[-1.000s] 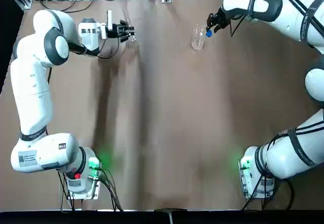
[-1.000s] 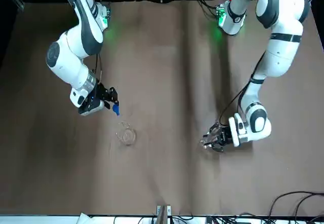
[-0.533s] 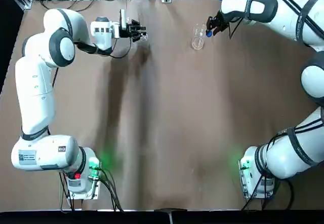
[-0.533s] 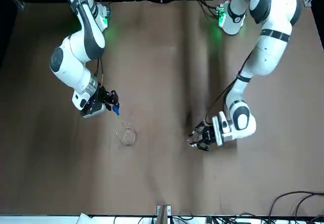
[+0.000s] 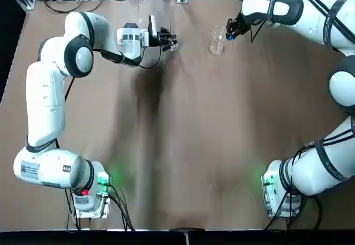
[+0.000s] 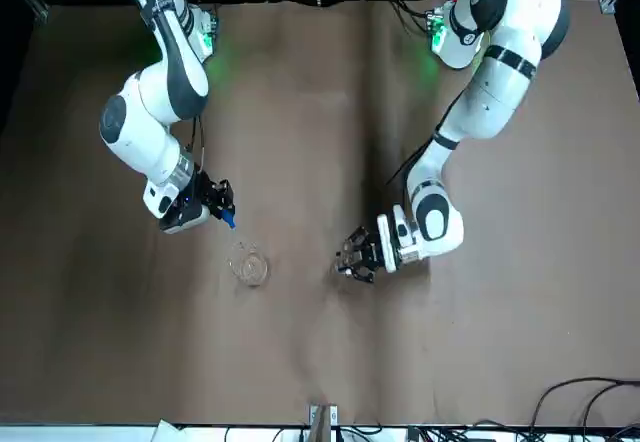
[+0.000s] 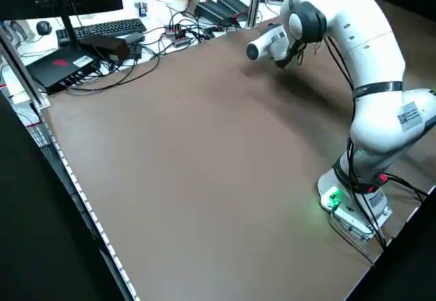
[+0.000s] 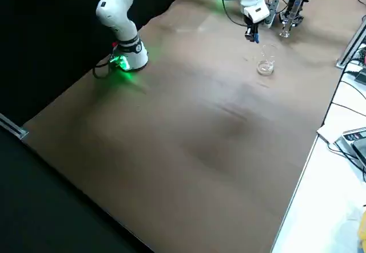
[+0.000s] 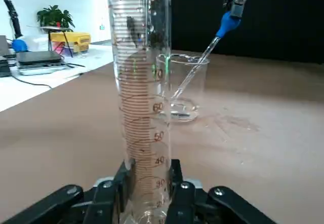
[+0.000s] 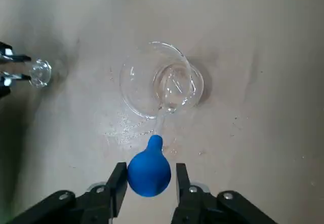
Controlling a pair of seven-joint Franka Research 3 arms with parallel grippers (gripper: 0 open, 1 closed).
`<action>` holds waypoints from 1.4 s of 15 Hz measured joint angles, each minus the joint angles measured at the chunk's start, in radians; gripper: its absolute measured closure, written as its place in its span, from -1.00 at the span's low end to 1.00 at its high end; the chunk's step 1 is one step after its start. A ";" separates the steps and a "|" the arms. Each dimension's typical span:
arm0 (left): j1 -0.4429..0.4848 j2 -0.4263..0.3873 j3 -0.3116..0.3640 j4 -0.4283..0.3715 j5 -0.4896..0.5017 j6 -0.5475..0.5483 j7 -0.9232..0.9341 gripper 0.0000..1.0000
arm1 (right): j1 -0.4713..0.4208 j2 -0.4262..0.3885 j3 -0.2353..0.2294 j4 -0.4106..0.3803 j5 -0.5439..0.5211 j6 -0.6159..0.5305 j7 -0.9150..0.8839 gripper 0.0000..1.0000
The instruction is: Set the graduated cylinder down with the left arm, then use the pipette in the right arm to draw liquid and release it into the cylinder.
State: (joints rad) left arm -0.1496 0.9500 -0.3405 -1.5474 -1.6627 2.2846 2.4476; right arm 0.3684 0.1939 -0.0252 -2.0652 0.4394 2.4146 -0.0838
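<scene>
The graduated cylinder (image 9: 144, 107) stands upright, and my left gripper (image 9: 151, 183) is shut on its lower part. Its foot is hidden below the fingers. From overhead the left gripper (image 5: 171, 41) and the cylinder (image 5: 174, 45) are near the table's far edge, left of the clear beaker (image 5: 216, 40). My right gripper (image 10: 149, 181) is shut on the pipette (image 10: 149, 173) at its blue bulb. The pipette's thin tip slants down into the beaker (image 10: 162, 87), which holds a little clear liquid. Across the table, the right gripper (image 6: 222, 207) hangs just above the beaker (image 6: 250, 265).
Cables, a keyboard and boxes (image 7: 136, 22) lie on the white bench beyond the table's far edge. Both arm bases, lit green (image 5: 102, 179), sit at the near corners. Brown table (image 5: 183, 134) spreads between them.
My left arm has carried the graduated cylinder to the right along the far edge, closer to the beaker. The right gripper has shifted only slightly at the beaker.
</scene>
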 joint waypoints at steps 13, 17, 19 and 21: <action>-0.088 0.039 0.007 -0.008 -0.075 0.010 0.114 0.31 | 0.000 0.001 0.000 0.000 0.000 0.012 0.000 0.52; -0.090 0.041 0.007 -0.008 -0.075 0.010 0.127 0.31 | 0.000 0.002 0.001 0.000 0.000 0.013 0.000 0.77; -0.090 0.041 0.007 -0.008 -0.075 0.010 0.128 0.31 | 0.000 0.002 0.001 0.000 0.000 0.013 0.000 0.82; -0.090 0.041 0.007 -0.008 -0.075 0.010 0.130 0.30 | 0.000 0.002 0.001 0.000 0.000 0.014 0.000 0.82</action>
State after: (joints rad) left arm -0.2393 0.9912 -0.3337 -1.5553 -1.7379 2.2943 2.5777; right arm 0.3685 0.1957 -0.0244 -2.0650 0.4394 2.4282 -0.0837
